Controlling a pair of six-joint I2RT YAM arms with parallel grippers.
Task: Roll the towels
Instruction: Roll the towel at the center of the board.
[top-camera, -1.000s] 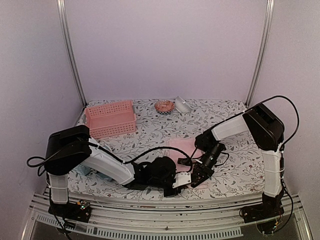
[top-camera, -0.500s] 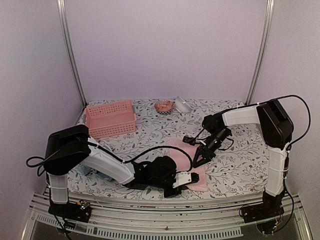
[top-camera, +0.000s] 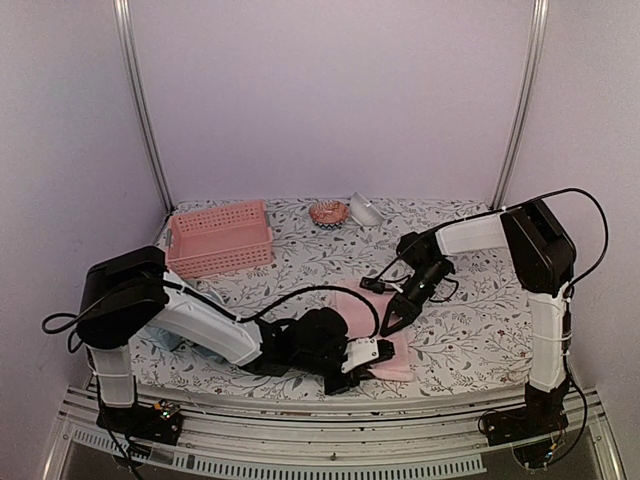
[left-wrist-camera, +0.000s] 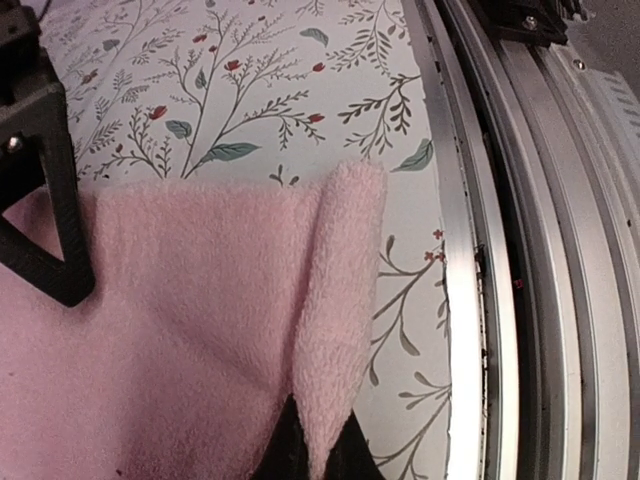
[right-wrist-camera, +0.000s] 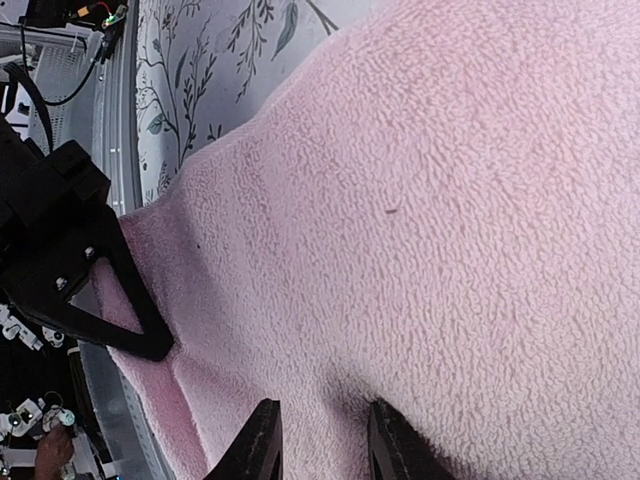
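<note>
A pink towel (top-camera: 397, 352) lies flat near the table's front edge, filling the left wrist view (left-wrist-camera: 190, 300) and the right wrist view (right-wrist-camera: 450, 200). My left gripper (top-camera: 366, 354) is shut on the towel's near edge, which stands up as a pinched ridge between the black fingertips (left-wrist-camera: 312, 452). My right gripper (top-camera: 390, 322) is open, its two fingertips (right-wrist-camera: 258, 445) set down apart on the towel's middle with nothing held between them (right-wrist-camera: 320, 440). A pale blue cloth (top-camera: 166, 340) shows at the left, mostly hidden behind the left arm.
A pink perforated basket (top-camera: 220, 236) stands at the back left. A small orange bowl (top-camera: 328, 212) and a white cup on its side (top-camera: 364, 210) sit at the back centre. The metal rail (left-wrist-camera: 500, 250) of the table's front edge runs right beside the towel.
My right gripper opened, let go of the towel's near edge, moved back and came down on the towel's middle. My left gripper closed fully on the near edge and stayed put.
</note>
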